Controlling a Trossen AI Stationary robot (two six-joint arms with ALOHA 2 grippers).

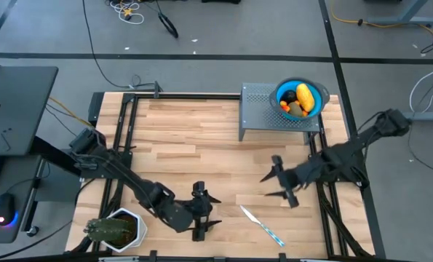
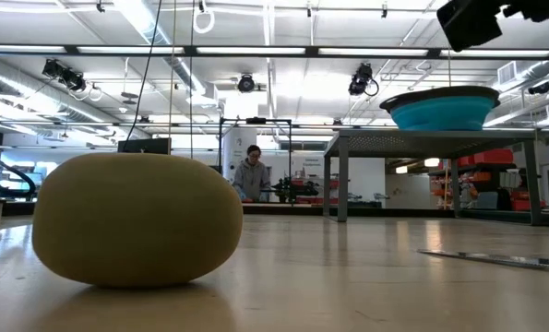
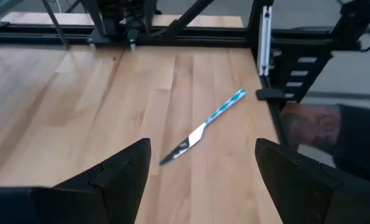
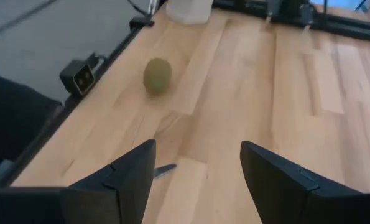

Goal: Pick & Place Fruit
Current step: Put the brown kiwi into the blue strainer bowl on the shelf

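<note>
Overhead, the wooden table (image 1: 201,138) is mostly bare, and the low view looks across it into a big bright hall where a person (image 2: 252,175) stands far behind. On a grey perforated stand (image 1: 256,116) in the far right corner sits a blue bowl (image 1: 314,109) with fruit (image 1: 305,97). One olive-brown fruit (image 4: 157,76) lies alone near the table edge. A knife (image 1: 263,226) lies at the near edge. Left gripper (image 1: 204,212) and right gripper (image 1: 281,180) hang with jaws apart, empty.

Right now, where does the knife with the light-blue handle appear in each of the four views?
High view: the knife lies near the bottom edge, right of the middle.
Low view: a thin flat strip at the far right.
Left wrist view: shown whole, lying ahead in mid-picture.
Right wrist view: only what seems to be its tip shows.
Shared landmark: the wooden table under it.
</note>
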